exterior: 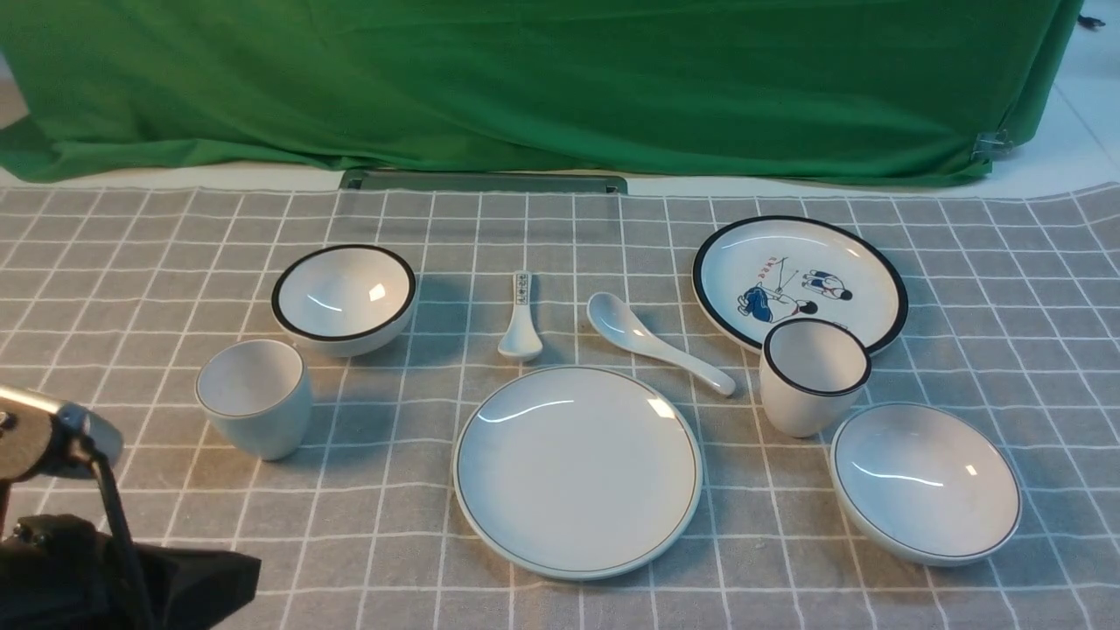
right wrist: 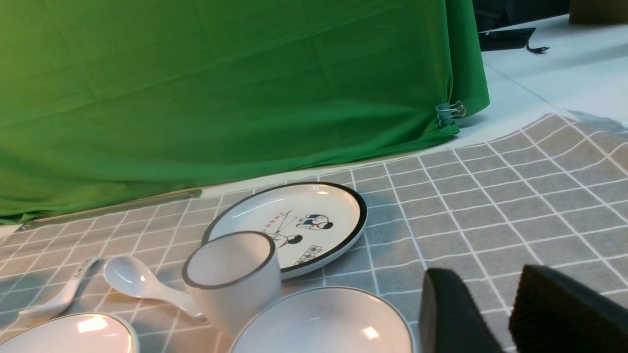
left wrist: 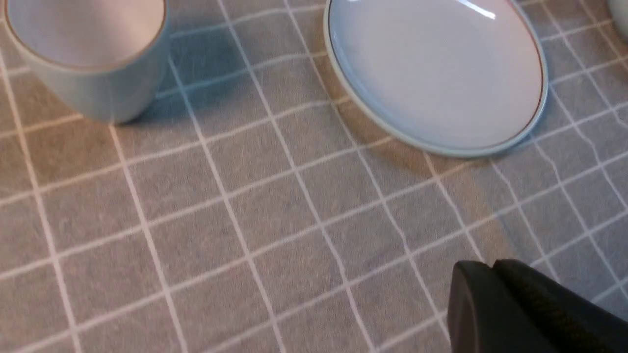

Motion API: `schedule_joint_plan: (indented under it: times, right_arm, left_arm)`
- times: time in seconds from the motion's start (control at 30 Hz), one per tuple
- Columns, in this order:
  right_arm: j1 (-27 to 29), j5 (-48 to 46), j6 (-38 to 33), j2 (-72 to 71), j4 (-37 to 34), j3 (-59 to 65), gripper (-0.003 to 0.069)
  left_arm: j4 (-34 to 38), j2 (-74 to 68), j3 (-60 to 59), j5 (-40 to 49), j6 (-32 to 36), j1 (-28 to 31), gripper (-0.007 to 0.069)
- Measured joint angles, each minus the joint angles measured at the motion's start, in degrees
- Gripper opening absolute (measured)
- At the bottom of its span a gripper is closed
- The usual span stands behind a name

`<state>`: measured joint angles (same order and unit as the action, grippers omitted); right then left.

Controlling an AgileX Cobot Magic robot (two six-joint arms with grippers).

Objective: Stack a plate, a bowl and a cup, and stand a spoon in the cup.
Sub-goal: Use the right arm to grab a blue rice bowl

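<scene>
Two empty pincers: left pincer (left wrist: 490,274) tight together, right pincer (right wrist: 485,294) half-wide, near the bowl (right wrist: 324,323).

Ahead of the left gripper (left wrist: 492,267) lie the cup (exterior: 254,399) and, right of it, the plate (exterior: 577,472). Just before the right gripper (right wrist: 490,300) lies the bowl (exterior: 925,481); beyond, leftward, the spoon (exterior: 658,342).

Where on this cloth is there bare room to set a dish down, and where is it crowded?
Bare: the cloth between the cup and the plate, and the far strip before the green curtain. Crowded: the right, where black-rimmed cup, cartoon plate and bowl cluster.
</scene>
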<state>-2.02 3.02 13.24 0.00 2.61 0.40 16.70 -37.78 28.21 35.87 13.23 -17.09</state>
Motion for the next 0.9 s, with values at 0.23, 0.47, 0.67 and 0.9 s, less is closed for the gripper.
schedule_joint_plan:
  times: [0.23, 0.47, 0.67, 0.9]
  right_arm:
    - [0.0, 0.6, 2.5, 0.0, 0.0, 0.0, 0.0242]
    - [0.0, 3.1, 11.4, 0.0, 0.0, 0.0, 0.0242]
    - [-1.0, 1.9, 14.9, 0.4, 0.0, -1.1, 0.0185]
    - [-13.4, -34.9, 1.3, 20.3, 0.8, -25.6, 0.0031]
  left_arm:
    - [1.6, -3.6, 1.0, -4.4, 0.5, 0.0, 0.0010]
    - [1.7, -6.8, 1.3, -1.4, 0.9, 0.0, 0.0010]
    - [1.7, -6.9, 1.8, -2.1, 2.3, 0.0, 0.0010]
    - [1.5, -10.8, 8.0, 3.9, 4.3, 0.0, 0.0010]
